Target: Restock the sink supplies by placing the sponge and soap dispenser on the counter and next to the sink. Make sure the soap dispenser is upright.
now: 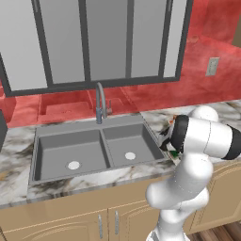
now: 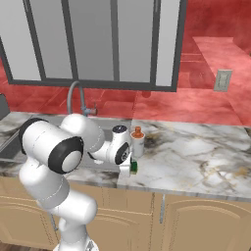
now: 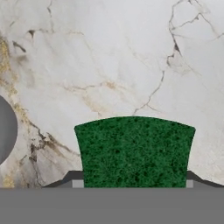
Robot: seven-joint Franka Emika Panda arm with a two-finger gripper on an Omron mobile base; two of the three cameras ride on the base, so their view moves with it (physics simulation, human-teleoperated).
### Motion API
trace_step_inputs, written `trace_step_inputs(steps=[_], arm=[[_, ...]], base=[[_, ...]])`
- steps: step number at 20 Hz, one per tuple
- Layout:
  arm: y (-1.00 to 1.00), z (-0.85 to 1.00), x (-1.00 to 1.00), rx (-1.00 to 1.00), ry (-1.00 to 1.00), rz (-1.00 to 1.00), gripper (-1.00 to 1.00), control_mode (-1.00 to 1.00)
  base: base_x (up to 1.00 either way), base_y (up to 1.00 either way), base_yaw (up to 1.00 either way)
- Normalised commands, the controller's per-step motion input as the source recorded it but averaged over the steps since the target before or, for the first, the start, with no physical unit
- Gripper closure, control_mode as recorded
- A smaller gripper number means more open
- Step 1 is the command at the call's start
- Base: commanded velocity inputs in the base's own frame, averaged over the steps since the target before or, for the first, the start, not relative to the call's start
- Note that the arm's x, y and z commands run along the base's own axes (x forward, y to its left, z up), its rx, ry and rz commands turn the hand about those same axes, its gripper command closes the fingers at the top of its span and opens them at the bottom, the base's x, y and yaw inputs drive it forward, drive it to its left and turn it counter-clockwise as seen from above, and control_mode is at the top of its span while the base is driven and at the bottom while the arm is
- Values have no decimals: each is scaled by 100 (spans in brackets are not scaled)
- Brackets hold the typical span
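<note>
The green sponge (image 3: 134, 151) sits between my two dark fingertips (image 3: 77, 183), and my gripper (image 3: 133, 183) is shut on it. In the right base view the gripper (image 2: 128, 167) holds the sponge (image 2: 134, 167) low over the marble counter (image 2: 196, 152), near its front edge and just right of the sink (image 1: 94, 150). The soap dispenser (image 2: 138, 142), whitish with an orange pump, stands upright on the counter right behind the hand. From the left base view my arm covers most of the hand, with a bit of the sponge (image 1: 173, 153) showing.
The curved faucet (image 1: 100, 101) rises behind the double basin. A wall outlet (image 2: 223, 80) is set in the red backsplash at the right. A rounded grey shape (image 3: 5, 130) touches the left edge of the hand view. Bare marble stretches to the right.
</note>
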Motion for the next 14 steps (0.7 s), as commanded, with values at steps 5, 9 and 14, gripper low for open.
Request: trace_step_inputs(steps=[5, 9, 14], arm=[[0, -21, 18, 0, 0, 10, -100, -100], [-2, -6, -3, 0, -4, 11, -100, -100], [0, 7, -24, 0, -13, 7, -100, -100]], base=[[0, 0, 0], [0, 0, 0], [0, 0, 0]])
